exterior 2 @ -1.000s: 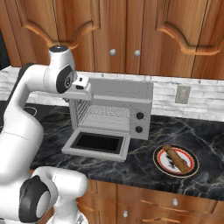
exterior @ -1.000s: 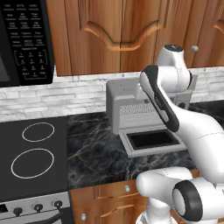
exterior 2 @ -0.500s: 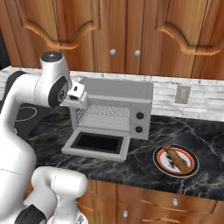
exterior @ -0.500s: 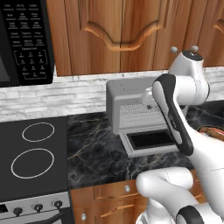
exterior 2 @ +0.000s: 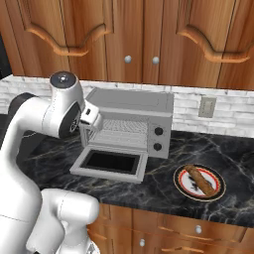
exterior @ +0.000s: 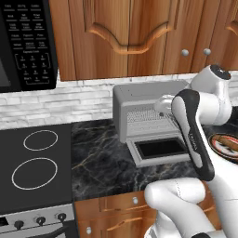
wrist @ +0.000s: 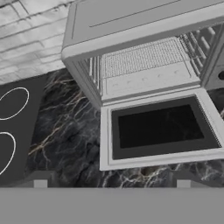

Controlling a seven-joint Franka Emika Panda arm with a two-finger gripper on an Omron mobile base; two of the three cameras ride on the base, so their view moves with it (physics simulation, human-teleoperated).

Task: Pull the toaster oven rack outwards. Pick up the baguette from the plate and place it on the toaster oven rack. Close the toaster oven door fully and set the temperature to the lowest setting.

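Observation:
The light-grey toaster oven point(exterior 2: 133, 101) stands on the counter with its door point(exterior 2: 110, 162) dropped flat and open, the dark glass facing up. The wire rack point(wrist: 140, 59) sits inside the cavity, also seen in the right base view point(exterior 2: 123, 135). My gripper point(wrist: 111, 180) is open and holds nothing. It hovers in front of and above the door point(wrist: 159, 130), looking into the oven. Right of the oven the baguette point(exterior 2: 201, 179) lies on the plate point(exterior 2: 184, 191). The plate point(exterior: 218, 139) is partly hidden by my arm in the left base view.
A black microwave point(exterior: 23, 42) hangs at the upper left, over a cooktop point(exterior: 35, 162) with ring burners. Wooden cabinets hang above the oven. A wall outlet point(exterior 2: 207, 106) is behind the plate. Dark marble counter point(exterior 2: 233, 154) lies open right of the oven.
My arm has swung and its upper joints have sunk a little; the hand has come lower in front of the oven's left side. Door, rack and baguette have not moved.

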